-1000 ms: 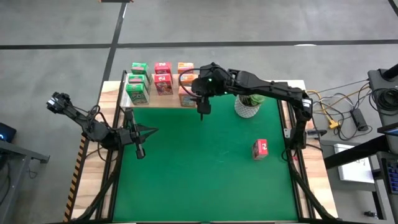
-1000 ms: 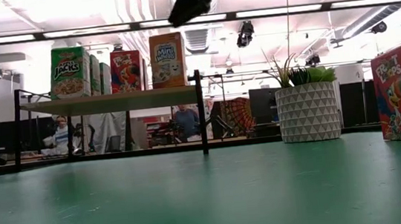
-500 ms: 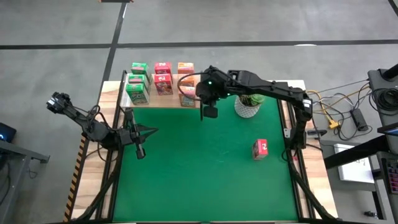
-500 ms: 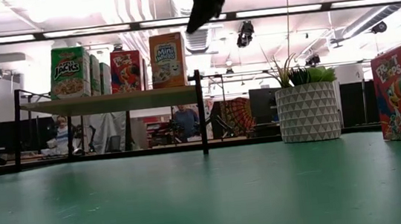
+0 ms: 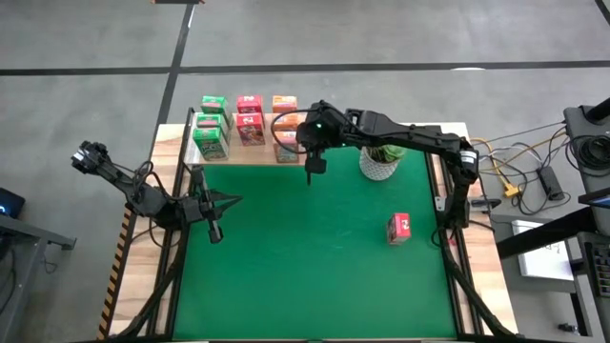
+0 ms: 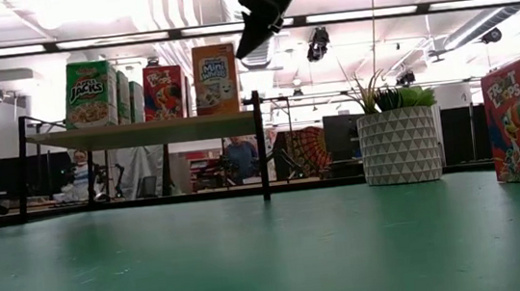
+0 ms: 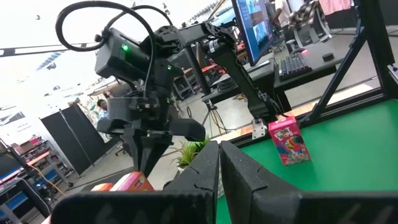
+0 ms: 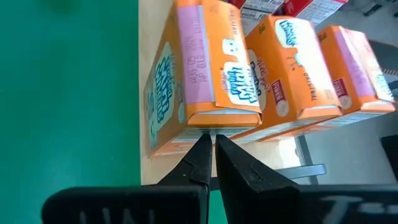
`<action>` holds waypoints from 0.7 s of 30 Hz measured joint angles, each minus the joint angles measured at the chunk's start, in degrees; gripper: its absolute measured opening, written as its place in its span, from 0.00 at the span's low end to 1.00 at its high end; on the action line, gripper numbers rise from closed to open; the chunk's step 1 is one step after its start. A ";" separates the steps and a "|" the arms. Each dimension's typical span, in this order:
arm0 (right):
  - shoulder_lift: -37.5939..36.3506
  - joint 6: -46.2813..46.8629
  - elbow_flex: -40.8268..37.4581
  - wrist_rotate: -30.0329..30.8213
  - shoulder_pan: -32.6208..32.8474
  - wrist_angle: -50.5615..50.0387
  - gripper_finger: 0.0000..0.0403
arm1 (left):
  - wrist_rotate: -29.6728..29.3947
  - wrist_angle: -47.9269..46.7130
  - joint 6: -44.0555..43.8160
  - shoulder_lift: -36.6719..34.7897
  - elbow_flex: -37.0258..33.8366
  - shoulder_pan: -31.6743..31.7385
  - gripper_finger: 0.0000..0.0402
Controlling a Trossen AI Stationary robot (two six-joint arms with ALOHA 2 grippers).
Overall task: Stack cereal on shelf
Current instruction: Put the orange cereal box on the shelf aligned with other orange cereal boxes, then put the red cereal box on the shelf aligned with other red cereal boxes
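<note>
High view: right claw (image 5: 311, 175) shut, empty, partly hiding orange cereal (image 5: 284, 145) on shelf (image 5: 238, 151)

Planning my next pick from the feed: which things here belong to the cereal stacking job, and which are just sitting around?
Job:
- shelf
- eight cereal boxes on shelf
- pink cereal box on the mat
- right gripper, jaws shut, empty, at the right end of the shelf

Just there:
- plant pot
- left gripper, parked at left edge

cereal (image 5: 240, 122) on shelf (image 6: 142, 132) (one apart)
</note>
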 joint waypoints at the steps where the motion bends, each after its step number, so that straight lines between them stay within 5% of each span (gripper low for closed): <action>1: 0.00 -0.05 0.00 0.02 -0.02 0.25 0.03 | 0.00 -0.01 0.00 0.00 0.00 0.00 0.00; 21: -0.93 1.91 -0.11 0.01 0.87 -2.69 0.03 | -2.43 -0.03 0.00 0.00 0.00 0.00 0.00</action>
